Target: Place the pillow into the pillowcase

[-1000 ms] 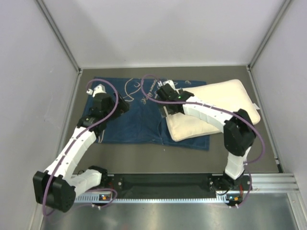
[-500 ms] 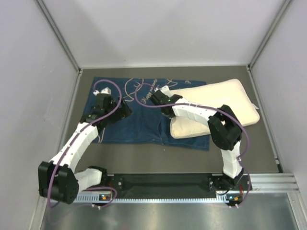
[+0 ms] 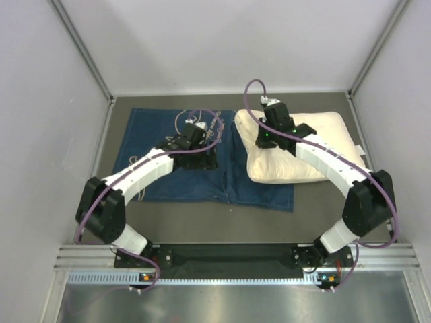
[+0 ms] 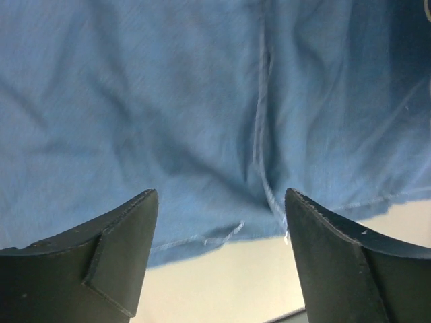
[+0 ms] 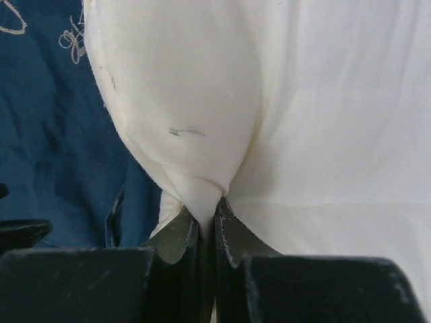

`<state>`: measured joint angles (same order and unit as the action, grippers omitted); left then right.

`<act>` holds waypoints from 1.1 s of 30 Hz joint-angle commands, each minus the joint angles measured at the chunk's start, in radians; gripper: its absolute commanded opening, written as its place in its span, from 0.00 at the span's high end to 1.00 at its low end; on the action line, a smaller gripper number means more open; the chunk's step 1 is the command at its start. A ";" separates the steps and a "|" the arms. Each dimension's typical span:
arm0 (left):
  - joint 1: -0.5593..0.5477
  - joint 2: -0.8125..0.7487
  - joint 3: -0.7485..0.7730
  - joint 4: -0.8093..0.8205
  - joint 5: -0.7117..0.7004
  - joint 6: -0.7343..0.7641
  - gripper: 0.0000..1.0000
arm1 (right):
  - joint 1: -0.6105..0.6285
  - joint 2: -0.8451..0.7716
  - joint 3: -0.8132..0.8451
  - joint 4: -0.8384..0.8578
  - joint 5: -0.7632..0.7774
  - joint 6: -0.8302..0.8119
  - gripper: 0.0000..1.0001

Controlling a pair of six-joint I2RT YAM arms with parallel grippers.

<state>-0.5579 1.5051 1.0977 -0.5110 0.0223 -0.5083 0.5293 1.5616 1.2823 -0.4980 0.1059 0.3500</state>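
Observation:
The dark blue pillowcase [image 3: 158,168] lies flat on the left and middle of the table, white drawings facing up. The cream pillow [image 3: 316,151] lies to its right, its near left part resting on the case's right end. My right gripper [image 3: 261,140] is shut on a pinch of the pillow's fabric [image 5: 303,101] at its left end, the cloth bunched between the jaws [image 5: 207,212]. Blue pillowcase [image 5: 47,134] shows left of that pinch. My left gripper [image 3: 202,158] hovers open over the pillowcase [image 4: 168,101], its fingers [image 4: 221,202] astride a stitched hem with a pale surface below it.
Grey panel walls close the table on the left [image 3: 40,134], back and right [image 3: 404,121]. A metal rail [image 3: 377,256] runs along the near edge by the arm bases. Purple cables [image 3: 252,94] loop above both wrists.
My right gripper shut on the pillow's left end and drew it toward the back right. My left arm swung from the pillowcase's left part across to its middle, jaws narrowing slightly.

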 commanded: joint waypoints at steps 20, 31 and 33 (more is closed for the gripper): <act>-0.151 0.331 0.272 -0.120 -0.133 0.059 0.37 | -0.061 -0.063 -0.067 0.134 -0.198 0.072 1.00; -0.181 0.472 0.358 -0.211 -0.271 0.063 0.47 | -0.074 -0.083 -0.083 0.145 -0.225 0.080 1.00; -0.183 0.494 0.366 -0.210 -0.257 0.065 0.50 | -0.077 -0.086 -0.086 0.145 -0.225 0.080 1.00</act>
<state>-0.7361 1.9781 1.4239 -0.6849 -0.2008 -0.4538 0.4660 1.5379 1.1912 -0.4438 -0.0727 0.3977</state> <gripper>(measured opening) 0.517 0.047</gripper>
